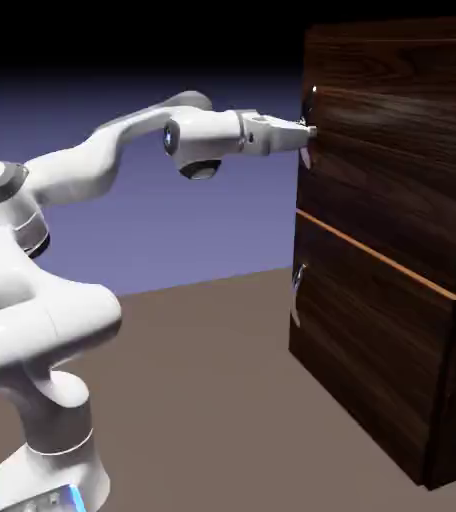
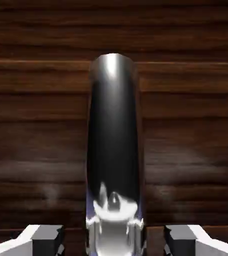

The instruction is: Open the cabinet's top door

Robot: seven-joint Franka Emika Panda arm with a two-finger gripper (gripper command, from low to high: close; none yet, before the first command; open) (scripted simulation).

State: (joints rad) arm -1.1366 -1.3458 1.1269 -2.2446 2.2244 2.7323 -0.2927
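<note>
Exterior view beside the arm, facing cabinet (image 1: 392, 250), hand view close on its handle (image 2: 114, 145), shared.

white arm (image 1: 82, 160) stretched level, gripper open, fingertips (image 2: 41, 239) apart

Soft light is glazing the glossy cabinet (image 1: 392, 230); glare is streaking its handle (image 2: 114, 145), while the backdrop above it is darkening.
</note>
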